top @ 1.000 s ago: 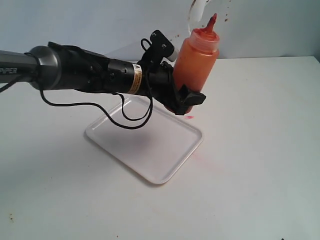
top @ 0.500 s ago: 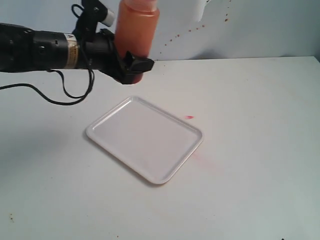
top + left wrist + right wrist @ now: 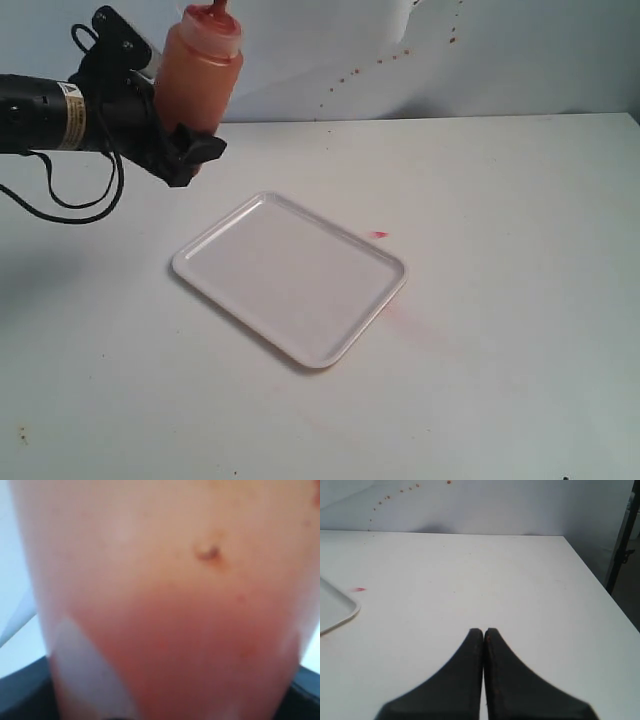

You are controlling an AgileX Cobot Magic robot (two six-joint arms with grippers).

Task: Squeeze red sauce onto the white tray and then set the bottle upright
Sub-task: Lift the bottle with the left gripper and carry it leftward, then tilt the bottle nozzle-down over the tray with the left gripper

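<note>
My left end effector (image 3: 186,150) is clamped on the lower part of the bottle (image 3: 197,85), its jaws spread wide around the body and one black finger (image 3: 200,150) showing in front. The bottle stands upright in the grip with its red nozzle pointing up. Its base is hidden behind the finger, and it looks to be lifted off the bench (image 3: 500,300). In the left wrist view the bottle (image 3: 165,605) fills nearly everything, orange-red and darker toward the base.

Below this end effector and nearer the exterior camera lies the white tray (image 3: 290,275), flat and set at an angle, well apart from the bottle. Its floor shows plain white. Just past the tray's far rim, away from the end effector, sits a small red smear (image 3: 379,234). A faint pink stain (image 3: 400,312) touches the rim near the far corner. Beyond that the bench is open, with wide room.

A black cable (image 3: 70,210) loops down under the left arm.

My right end effector (image 3: 484,632) is fully closed with nothing in it, over bare bench. A tray corner (image 3: 340,611) and the smear (image 3: 358,589) lie well off to one side of it, and the bench's side edge (image 3: 590,570) runs along the other.
</note>
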